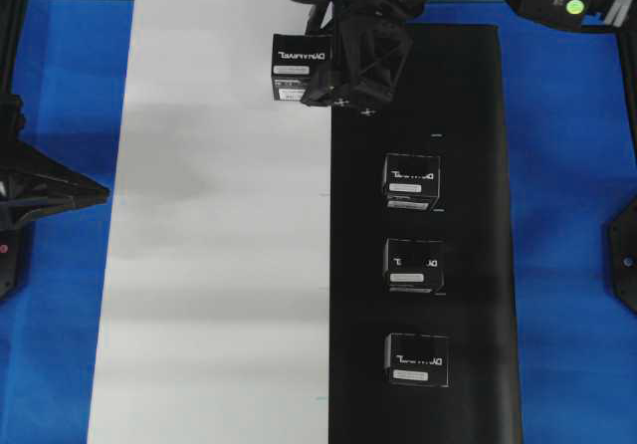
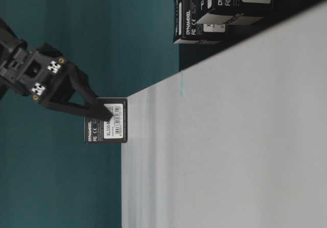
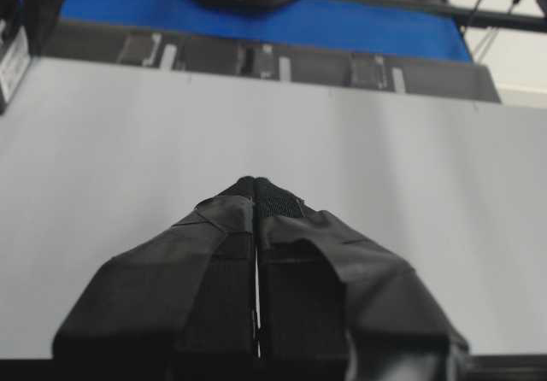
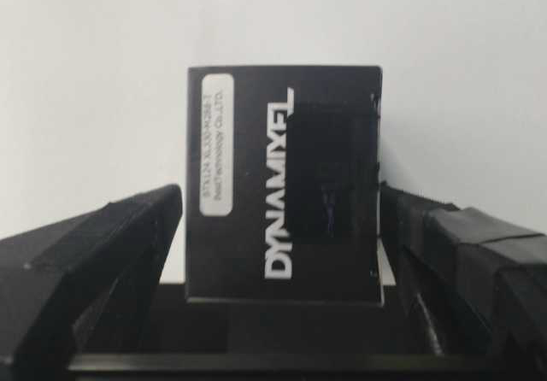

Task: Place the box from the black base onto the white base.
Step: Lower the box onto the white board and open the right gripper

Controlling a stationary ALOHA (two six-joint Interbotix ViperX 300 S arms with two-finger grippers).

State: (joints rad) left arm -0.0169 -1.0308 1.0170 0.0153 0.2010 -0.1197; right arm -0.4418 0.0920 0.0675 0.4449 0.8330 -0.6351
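The box (image 1: 294,61) is a black carton with white lettering. It sits at the far end of the white base (image 1: 219,265), near its edge with the black base (image 1: 468,115). My right gripper (image 1: 317,66) straddles it. In the right wrist view the box (image 4: 239,227) stands between the fingers (image 4: 128,236) with a thin gap on each side, so the jaws look open. The table-level view shows the box (image 2: 106,128) resting on the board's far end. My left gripper (image 3: 256,180) is shut and empty, high above the table at the white base's left edge.
Three look-alike boxes (image 1: 412,180), (image 1: 413,265), (image 1: 417,358) stand in a row on the black base. The left arm (image 1: 50,195) rests at the white base's left edge. Blue table surface (image 1: 567,265) surrounds both bases.
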